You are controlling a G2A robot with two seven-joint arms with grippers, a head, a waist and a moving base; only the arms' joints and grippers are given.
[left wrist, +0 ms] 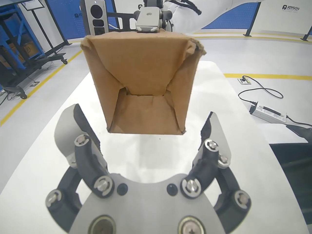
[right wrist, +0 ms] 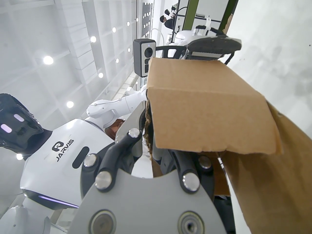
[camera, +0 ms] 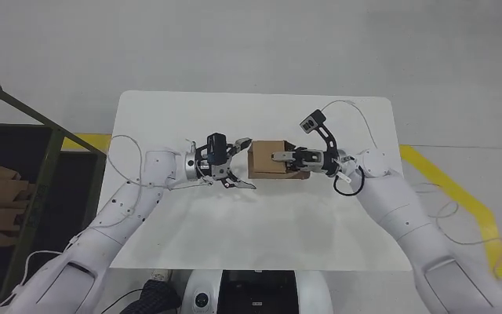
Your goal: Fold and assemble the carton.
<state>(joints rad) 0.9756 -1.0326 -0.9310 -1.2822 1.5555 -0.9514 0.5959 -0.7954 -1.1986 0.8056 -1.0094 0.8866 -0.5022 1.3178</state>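
Note:
A brown carton (camera: 271,159) is over the middle of the white table (camera: 157,118), lying on its side. In the left wrist view the carton (left wrist: 146,79) turns an end toward me, its flaps folded inward. My left gripper (camera: 239,165) stands open just short of that end, one finger (left wrist: 80,122) on each side and neither touching. My right gripper (camera: 294,159) is shut on the carton's opposite end. In the right wrist view its fingers (right wrist: 143,125) pinch a carton wall (right wrist: 207,108). The left gripper's pad (right wrist: 214,43) shows beyond the carton.
A dark cart holding flat cardboard (camera: 16,188) stands left of the table. A power adapter with cable (left wrist: 267,113) lies on the floor beyond the table's right edge. Bare table surface lies in front of and behind the carton.

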